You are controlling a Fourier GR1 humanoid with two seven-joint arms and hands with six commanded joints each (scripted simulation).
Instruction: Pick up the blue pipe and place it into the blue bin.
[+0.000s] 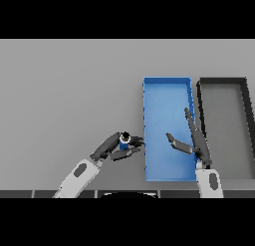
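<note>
My left hand (115,147) is clamped on the blue pipe (124,142), at nine o'clock of the blue bin (167,89), not yet inside it; my right hand (191,140) hangs open-fingered over the bin.

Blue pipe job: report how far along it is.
Done: the left hand has its fingers curled round the blue pipe, beside the blue bin's left wall. In hand: carrying it toward the bin; whether it is off the table is unclear. Left: move it over the wall and release. The right hand hangs open over the bin.
</note>
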